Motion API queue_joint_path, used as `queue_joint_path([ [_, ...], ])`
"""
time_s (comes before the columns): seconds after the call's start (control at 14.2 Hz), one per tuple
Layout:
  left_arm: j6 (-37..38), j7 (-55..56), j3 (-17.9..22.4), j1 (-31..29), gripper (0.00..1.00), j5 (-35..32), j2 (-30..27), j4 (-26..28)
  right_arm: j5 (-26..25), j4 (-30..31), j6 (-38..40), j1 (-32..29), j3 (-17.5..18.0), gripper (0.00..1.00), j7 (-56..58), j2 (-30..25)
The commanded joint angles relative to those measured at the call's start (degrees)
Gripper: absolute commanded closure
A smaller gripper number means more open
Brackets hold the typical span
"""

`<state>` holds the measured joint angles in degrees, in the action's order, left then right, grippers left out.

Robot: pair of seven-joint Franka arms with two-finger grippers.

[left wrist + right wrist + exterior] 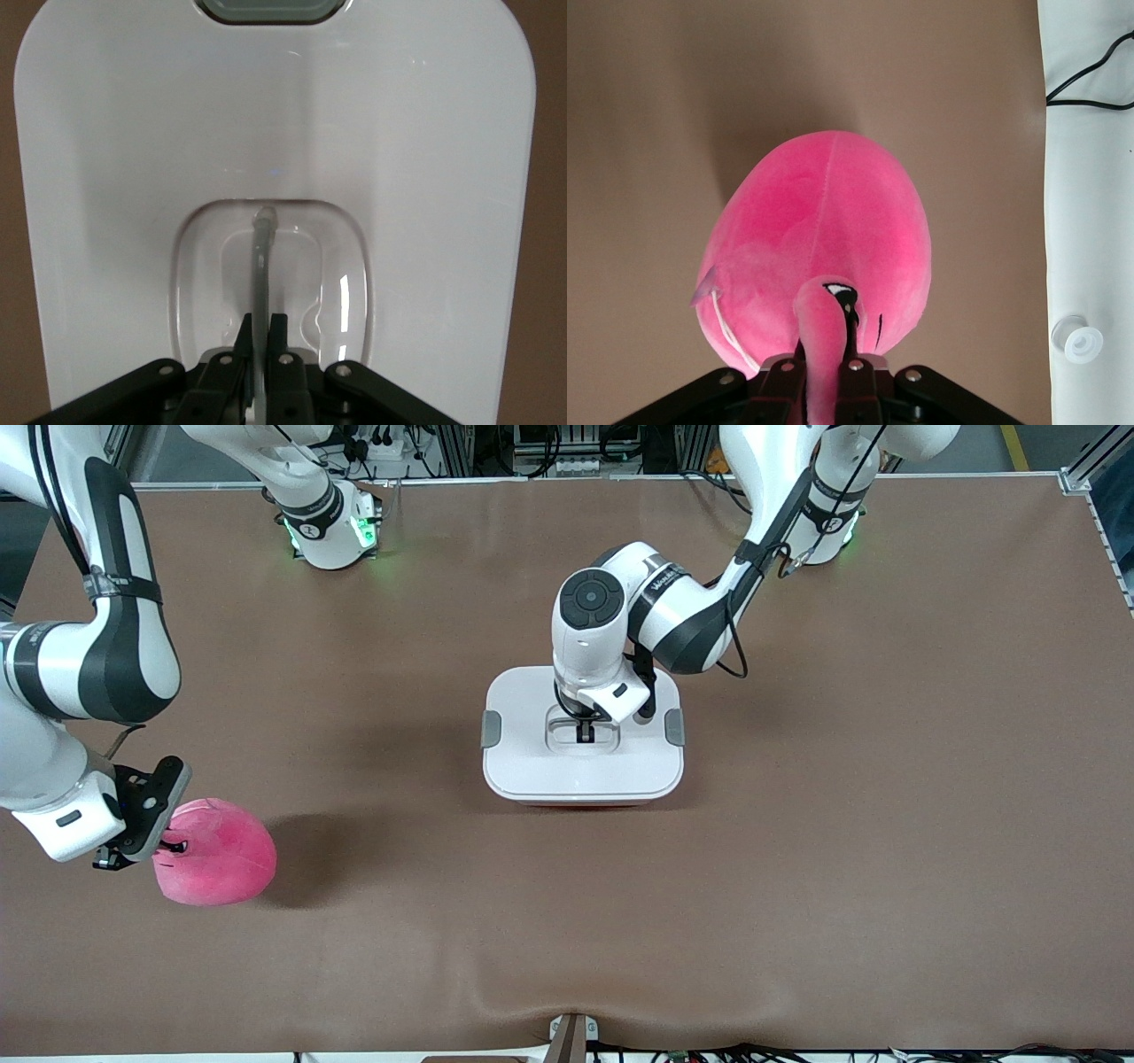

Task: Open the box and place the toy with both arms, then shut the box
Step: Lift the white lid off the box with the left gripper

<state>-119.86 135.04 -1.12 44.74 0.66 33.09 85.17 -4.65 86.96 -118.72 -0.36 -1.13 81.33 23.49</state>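
The box [532,766] sits mid-table with its white lid [133,177] on and a grey clip [490,729] at each side. My left gripper [585,732] reaches down into the lid's clear recess and is shut on the thin handle bar [260,266]. The hot-pink plush toy [217,852] lies toward the right arm's end of the table, nearer the front camera than the box. My right gripper [827,354] is shut on a fold of the toy [824,230], pinching a pink flap beside its dark face markings.
The brown table mat [797,824] stretches wide around the box. A mount bracket [571,1036] sits at the table's front edge. A white surface with a black cable [1090,177] runs along one side of the right wrist view.
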Motion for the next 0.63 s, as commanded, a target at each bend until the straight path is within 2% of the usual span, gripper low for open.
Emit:
queue_joint_path([
  [0.0,-0.20,-0.30,-0.03,0.00,1.00,-0.22,-1.80,1.76,1.31,-1.09,0.59,-0.52,0.25,1.00,1.38,0.33],
  [0.56,0.33,-0.21,-0.03,0.17,1.00,-0.22,-1.89,1.67,1.31,-1.09,0.59,-0.52,0.25,1.00,1.38,0.33],
])
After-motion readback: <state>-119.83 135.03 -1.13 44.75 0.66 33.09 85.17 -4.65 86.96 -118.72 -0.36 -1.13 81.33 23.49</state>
